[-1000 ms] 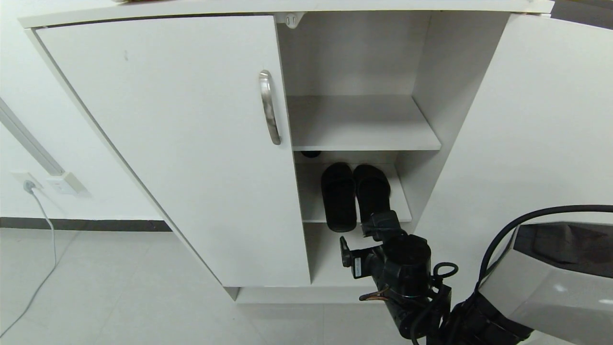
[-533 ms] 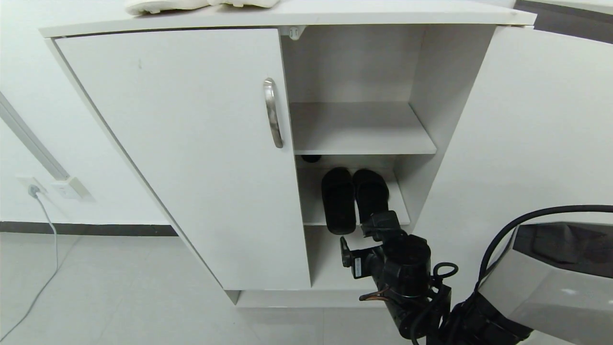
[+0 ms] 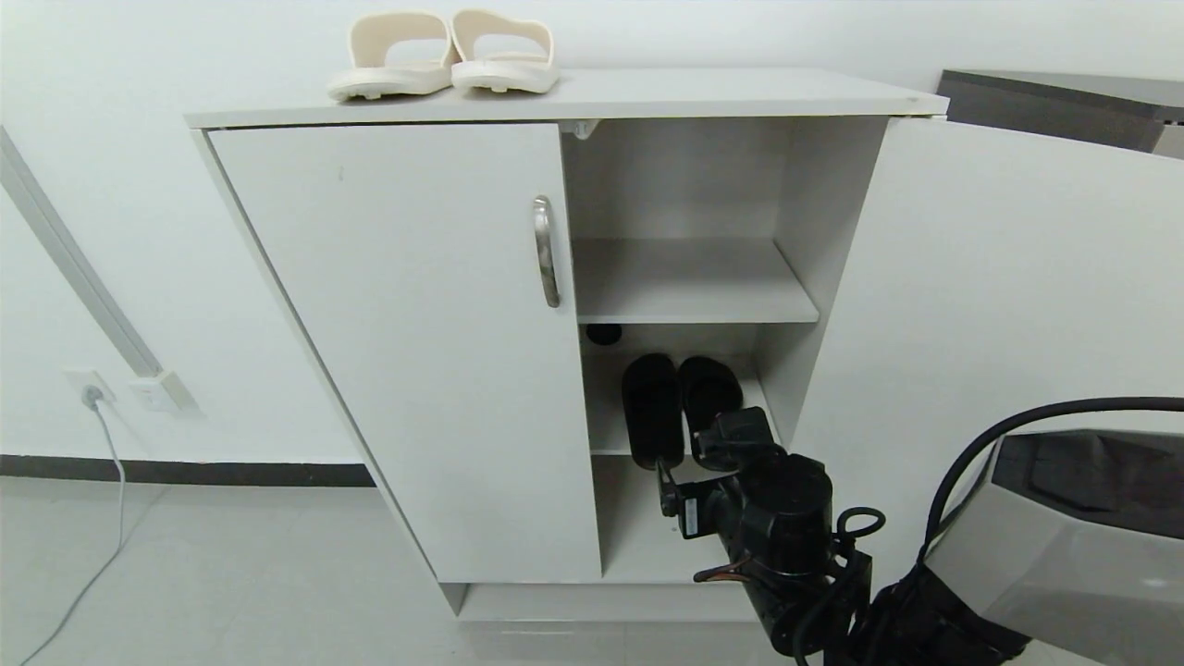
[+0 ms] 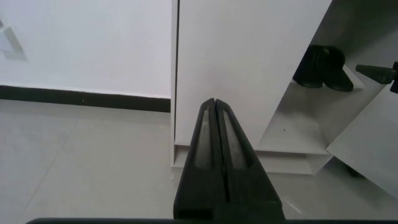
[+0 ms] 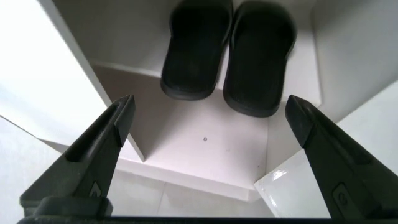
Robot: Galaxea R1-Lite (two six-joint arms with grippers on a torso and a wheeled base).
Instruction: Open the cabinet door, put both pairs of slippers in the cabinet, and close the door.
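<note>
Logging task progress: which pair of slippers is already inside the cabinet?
The black pair, on the middle shelf beside the open door; the cream pair sits on top of the cabinet.

Three cameras, one cabinet point(image 3: 398, 324).
The head camera sits up high and looks forward and down at the whole front. The left wrist camera is low and farther back, looking past the left gripper point(image 4: 214, 102) at the closed door. The right wrist camera is very close and looks inside. All three see the black slippers point(image 3: 680, 407).
</note>
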